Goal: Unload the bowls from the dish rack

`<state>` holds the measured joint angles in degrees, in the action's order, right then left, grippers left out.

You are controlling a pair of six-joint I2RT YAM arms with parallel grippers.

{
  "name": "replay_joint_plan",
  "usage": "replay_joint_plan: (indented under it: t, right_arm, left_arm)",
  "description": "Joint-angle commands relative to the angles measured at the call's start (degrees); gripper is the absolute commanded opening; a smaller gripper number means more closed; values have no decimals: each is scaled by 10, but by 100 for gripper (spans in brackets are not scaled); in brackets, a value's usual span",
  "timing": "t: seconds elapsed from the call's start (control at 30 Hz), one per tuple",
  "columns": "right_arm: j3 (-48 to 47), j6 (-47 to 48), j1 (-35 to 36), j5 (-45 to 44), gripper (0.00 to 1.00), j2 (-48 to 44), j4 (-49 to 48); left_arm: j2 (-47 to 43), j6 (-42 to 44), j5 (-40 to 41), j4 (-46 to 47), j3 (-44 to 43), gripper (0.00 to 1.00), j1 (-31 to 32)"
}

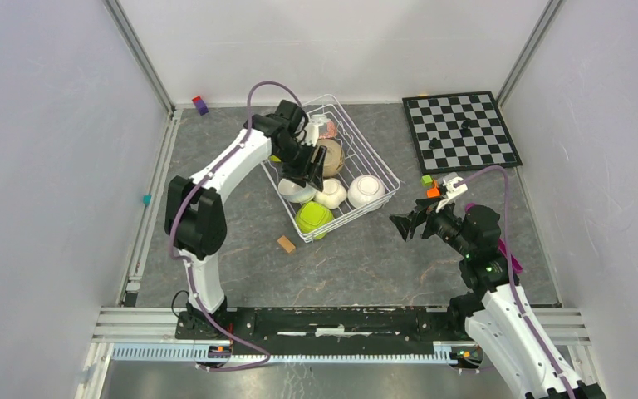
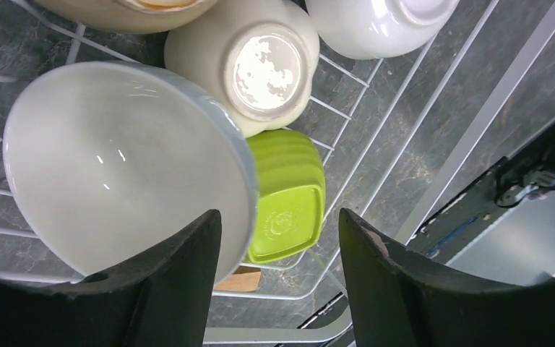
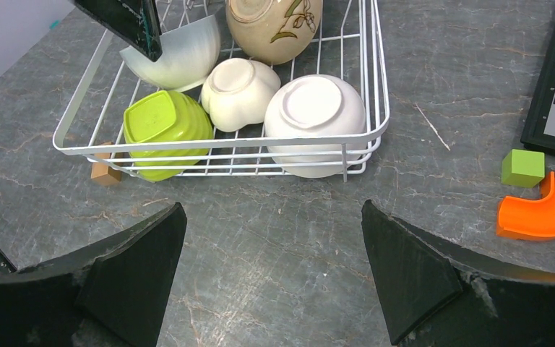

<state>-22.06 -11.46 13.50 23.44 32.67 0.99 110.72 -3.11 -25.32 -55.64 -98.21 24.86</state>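
Toward the far edge of the grey marbled worktop, a large white wire dish rack is set askew, with small bowls held inside. Along the rack's end nearest the arms, a lime green ribbed squarish bowl, a cream lobed bowl and a round white bowl are seen base up, side by side. Behind them a tan floral-painted bowl is propped. A pale white bowl lies tilted by the rack's left side, and its rim is straddled by the left gripper; the fingers are spread, one over the bowl's hollow and the other clear of it, so nothing is pinched. The right gripper is held above the worktop off the rack's near end, jaws spread wide and empty. A small wooden block is seen just beside the corner holding the green bowl
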Motion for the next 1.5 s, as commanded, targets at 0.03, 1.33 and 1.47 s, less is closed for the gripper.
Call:
replay_joint_plan:
  t: [0.03, 1.33, 1.47]
  right_arm:
    - [-17, 6, 1, -3, 98, -5, -2]
    - [-28, -11, 1, -35, 98, -4, -4]
    - [-33, -12, 1, -31, 98, -4, -4]
  left_arm:
    - [-42, 19, 100, 12, 4, 64, 26]
    - [-253, -72, 432, 97, 39, 2, 62]
    - [-272, -123, 549, 96, 62, 2, 44]
